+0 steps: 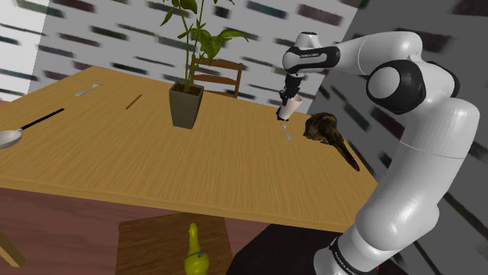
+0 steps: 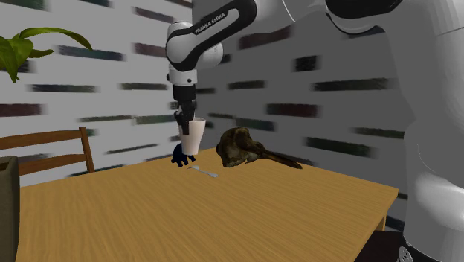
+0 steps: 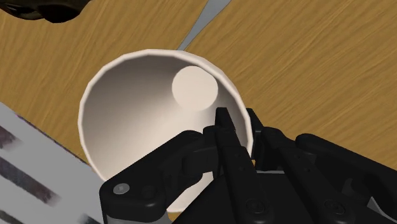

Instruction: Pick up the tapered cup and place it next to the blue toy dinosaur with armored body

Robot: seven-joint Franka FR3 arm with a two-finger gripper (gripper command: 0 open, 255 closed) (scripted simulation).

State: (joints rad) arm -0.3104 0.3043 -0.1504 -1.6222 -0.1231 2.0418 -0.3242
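My gripper (image 3: 238, 127) is shut on the rim of a white tapered cup (image 3: 140, 121), with one finger inside the wall and one outside. The cup (image 1: 288, 109) hangs tilted a little above the far part of the wooden table (image 1: 156, 164). In the second exterior view the gripper (image 2: 186, 123) holds the cup (image 2: 193, 140) just above and beside a small dark blue toy dinosaur (image 2: 179, 157), which stands at the table's far edge. The cup partly hides the dinosaur there.
A brown long-beaked skull-like object (image 1: 328, 129) lies near the cup. A silver utensil (image 2: 203, 172) lies on the table below the cup. A potted plant (image 1: 186, 104) stands mid-table with a wooden chair (image 1: 215, 74) behind it. More utensils lie at the shoulder view's left.
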